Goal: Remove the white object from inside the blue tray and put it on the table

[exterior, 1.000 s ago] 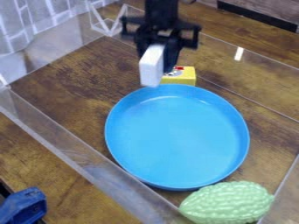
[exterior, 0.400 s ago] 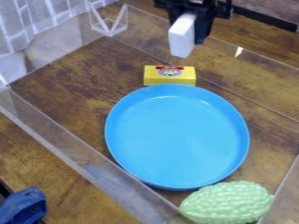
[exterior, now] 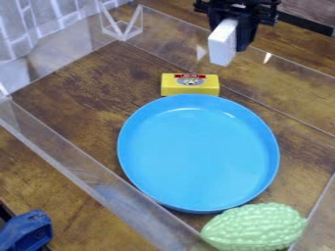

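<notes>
The white object [exterior: 222, 43] is a small plain block hanging upright in the air above the far part of the table [exterior: 78, 108], beyond the blue tray [exterior: 197, 154]. My gripper [exterior: 232, 26] is shut on its upper end, the black fingers coming down from the top edge of the view. The round blue tray lies flat in the middle of the table with nothing in it.
A yellow box with a label [exterior: 190, 84] lies just past the tray's far rim, below and left of the block. A green bumpy object [exterior: 253, 227] sits at the tray's near right. Clear acrylic walls [exterior: 66, 167] ring the table.
The gripper carried the white block up and to the right, from just above the yellow box to a spot farther back over the table.
</notes>
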Available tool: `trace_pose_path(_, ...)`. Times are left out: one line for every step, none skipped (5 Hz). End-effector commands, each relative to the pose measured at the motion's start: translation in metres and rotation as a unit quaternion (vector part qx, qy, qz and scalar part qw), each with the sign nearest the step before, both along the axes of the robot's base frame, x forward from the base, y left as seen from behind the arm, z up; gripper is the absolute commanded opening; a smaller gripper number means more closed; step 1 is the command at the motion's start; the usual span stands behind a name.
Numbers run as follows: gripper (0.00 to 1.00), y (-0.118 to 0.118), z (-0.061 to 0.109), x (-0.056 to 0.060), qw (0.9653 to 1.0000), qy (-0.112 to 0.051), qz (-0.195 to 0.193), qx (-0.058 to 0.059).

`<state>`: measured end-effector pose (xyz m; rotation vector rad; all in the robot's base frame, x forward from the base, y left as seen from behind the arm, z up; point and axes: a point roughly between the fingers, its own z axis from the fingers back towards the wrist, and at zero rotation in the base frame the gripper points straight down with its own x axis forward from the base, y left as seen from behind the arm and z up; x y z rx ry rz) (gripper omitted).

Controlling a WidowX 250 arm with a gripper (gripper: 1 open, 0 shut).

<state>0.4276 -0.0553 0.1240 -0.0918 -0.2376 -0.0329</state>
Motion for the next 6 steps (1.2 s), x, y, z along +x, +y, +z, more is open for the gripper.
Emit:
trace_pose_path(0.00,0.008,0.033,-0.009,0.9995,-0.030,-0.005,0.011)
trace_pose_path(0.00,0.026,0.041,-0.031,0.9994,-0.020,-0.001,0.027)
trace_pose_path(0.00,0.045,0.042,-0.053,0.9990,-0.014,0.013,0.039)
trace_pose_path(0.00,0.065,0.039,-0.074,0.9986,-0.002,0.016,0.050)
trace_pose_path(0.00,0.084,0.030,-0.092,0.9979,0.012,0.022,0.059)
trace_pose_path(0.00,0.099,0.019,-0.098,0.9968,0.027,0.029,0.069)
